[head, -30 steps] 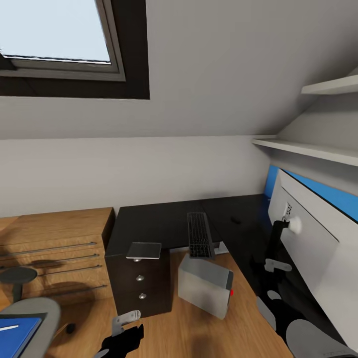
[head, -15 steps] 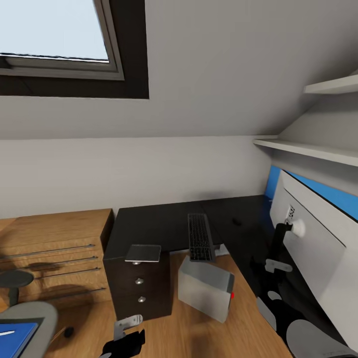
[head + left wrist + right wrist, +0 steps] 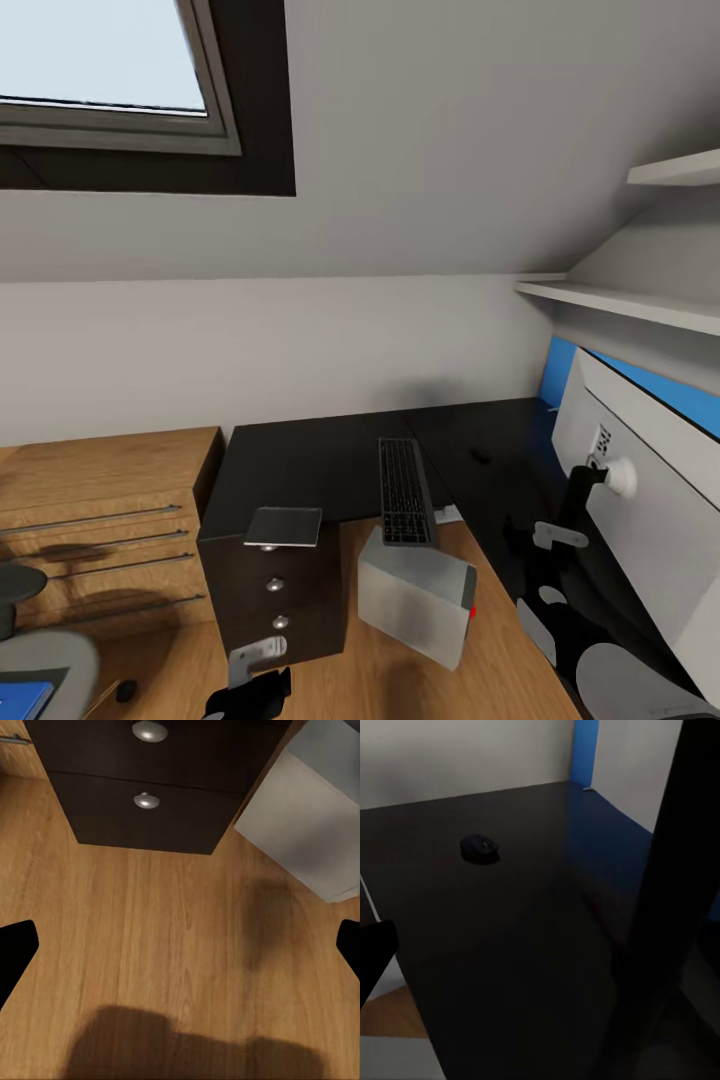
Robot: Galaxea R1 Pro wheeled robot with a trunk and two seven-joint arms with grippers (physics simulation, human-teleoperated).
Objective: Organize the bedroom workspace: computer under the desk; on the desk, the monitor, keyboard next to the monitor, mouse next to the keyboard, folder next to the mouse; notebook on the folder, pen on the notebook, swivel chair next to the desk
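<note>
On desk (image 3: 300,460): keyboard (image 3: 404,490), mouse (image 3: 478,847) well apart. My left gripper (image 3: 180,945) open over floor; right gripper state: cannot tell.

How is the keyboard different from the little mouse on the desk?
The keyboard is long and flat with rows of keys; the mouse is a tiny rounded lump. The keyboard hangs over the desk's front edge; the mouse sits fully on it, farther back. Both are dark and rest on the black desk.
</note>
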